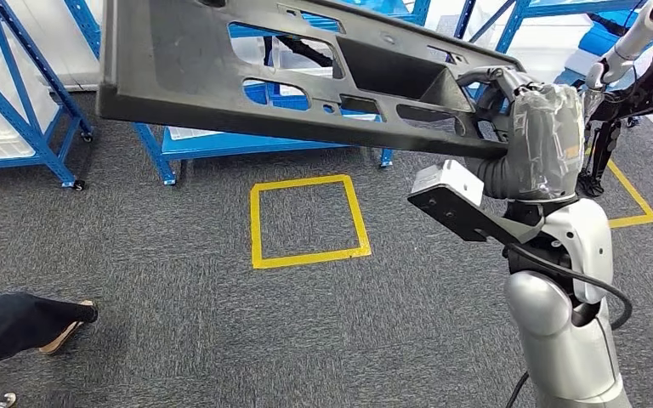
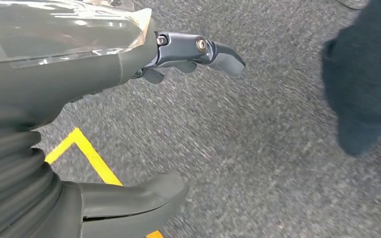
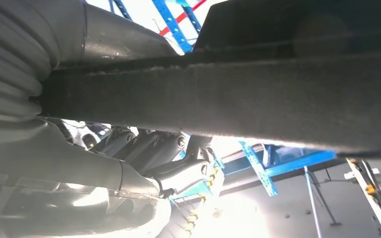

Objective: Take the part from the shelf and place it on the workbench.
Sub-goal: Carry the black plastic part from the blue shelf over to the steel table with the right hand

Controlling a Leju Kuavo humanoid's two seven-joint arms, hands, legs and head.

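Low at the left, hung free over grey carpet: left hand, fingers apart, holding nothing. Further right, carried clear of the blue metal shelf: long dark-grey moulded plastic panel with cut-outs, gripped at its right end by the right hand, presumably to swing toward a workbench. Open carpet below, around the yellow taped square; a person's dark-trousered leg near the left edge, worth avoiding.

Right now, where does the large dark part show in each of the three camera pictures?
Head view: the dark part spans the top, held at its right end by the right robot hand.
Left wrist view: not in it; carpet, yellow tape and the left robot hand.
Right wrist view: its edge runs across the middle.
Shared landmark: the blue shelving.
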